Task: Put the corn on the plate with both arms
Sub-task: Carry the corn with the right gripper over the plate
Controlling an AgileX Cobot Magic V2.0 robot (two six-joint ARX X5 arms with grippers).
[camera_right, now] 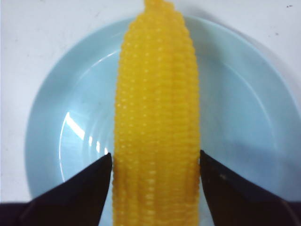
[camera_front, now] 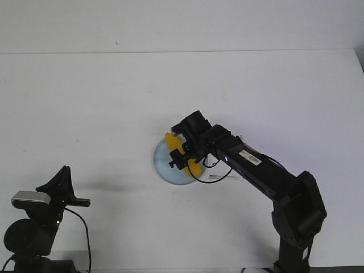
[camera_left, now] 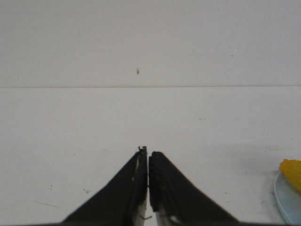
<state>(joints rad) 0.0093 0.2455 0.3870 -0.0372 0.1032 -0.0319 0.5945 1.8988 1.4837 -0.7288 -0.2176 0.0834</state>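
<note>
Nearest in the front view, the left black pointed gripper (camera_front: 63, 173) rests at the near left, well apart from the round pale-blue plastic plate (camera_front: 165, 166) at mid-table. The right gripper (camera_front: 181, 156) reaches over it, on the bright yellow toy corn cob (camera_front: 170, 140). Left wrist view: its fingers (camera_left: 167, 186) are pressed together. Right wrist view: fingers (camera_right: 80, 190) touch the corn's (camera_right: 157, 122) two sides over the plate (camera_right: 244, 94).

We note white worktop (camera_front: 114, 114) filling most of front view, matte, faint scuffs and specks. Far edge meets plain white wall (camera_front: 170, 23) along straight horizontal seam. Small dark mark on wall (camera_left: 138, 71) visible in left wrist view. We see even, diffuse light; soft grey shadows on worktop. Dark strip at far right edge, unidentifiable.
</note>
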